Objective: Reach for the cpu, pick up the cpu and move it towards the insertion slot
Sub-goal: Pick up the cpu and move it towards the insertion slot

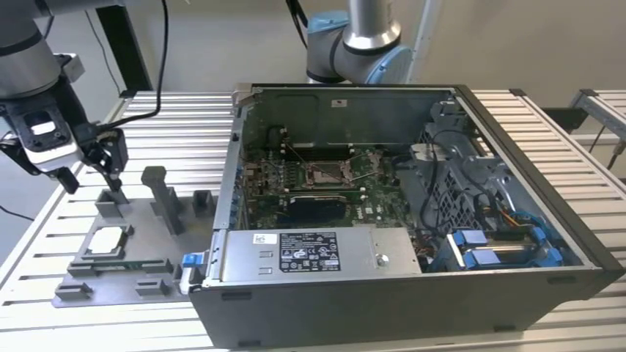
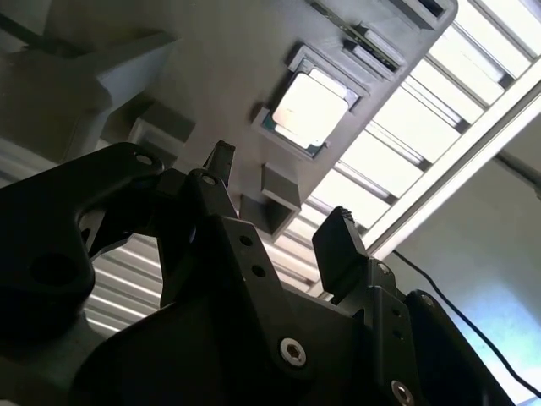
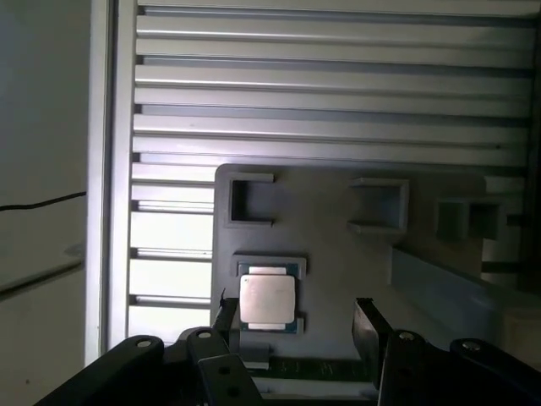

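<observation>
The cpu (image 1: 105, 238) is a small silvery square lying flat in a recess of the grey fixture plate (image 1: 157, 253), at the exterior view's left. My gripper (image 1: 93, 183) hangs above the plate's far end, a short way beyond the cpu and clear of it, with its fingers open and nothing between them. Both wrist views show the cpu (image 2: 311, 110) (image 3: 267, 301) past the black fingertips (image 2: 338, 228) (image 3: 365, 315), untouched. The insertion slot (image 1: 326, 172), a shiny square frame with a wire lever, sits on the green board inside the open computer case (image 1: 391, 293).
Upright grey fixture blocks (image 1: 161, 198) stand on the plate between my gripper and the case wall. The base of a second arm (image 1: 357, 44) rises behind the case. Slatted aluminium table (image 1: 176, 125) stretches around the plate.
</observation>
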Robot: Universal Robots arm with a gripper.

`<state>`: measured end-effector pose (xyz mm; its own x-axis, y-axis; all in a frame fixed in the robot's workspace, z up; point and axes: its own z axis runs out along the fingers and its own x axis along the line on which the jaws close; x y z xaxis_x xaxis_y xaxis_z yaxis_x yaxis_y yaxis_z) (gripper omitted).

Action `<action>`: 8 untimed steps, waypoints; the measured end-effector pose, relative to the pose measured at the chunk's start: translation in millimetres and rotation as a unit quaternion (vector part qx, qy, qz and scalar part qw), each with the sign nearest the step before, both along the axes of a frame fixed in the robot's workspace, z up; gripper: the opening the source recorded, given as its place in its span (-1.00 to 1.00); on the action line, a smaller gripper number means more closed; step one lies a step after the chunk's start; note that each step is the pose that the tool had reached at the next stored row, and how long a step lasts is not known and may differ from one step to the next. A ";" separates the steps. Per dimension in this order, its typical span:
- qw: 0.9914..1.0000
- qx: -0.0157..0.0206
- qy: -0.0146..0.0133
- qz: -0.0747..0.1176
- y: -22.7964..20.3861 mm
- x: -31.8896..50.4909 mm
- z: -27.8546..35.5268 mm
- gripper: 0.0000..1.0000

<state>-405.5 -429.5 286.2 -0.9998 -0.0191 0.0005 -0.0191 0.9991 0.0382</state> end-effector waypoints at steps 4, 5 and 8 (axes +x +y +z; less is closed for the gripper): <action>1.000 0.000 0.000 0.000 0.0 0.0 -2.6 1.00; 1.000 0.000 0.000 0.000 0.1 -0.1 -3.4 1.00; 1.000 0.000 0.000 0.000 -0.1 -0.5 -5.8 1.00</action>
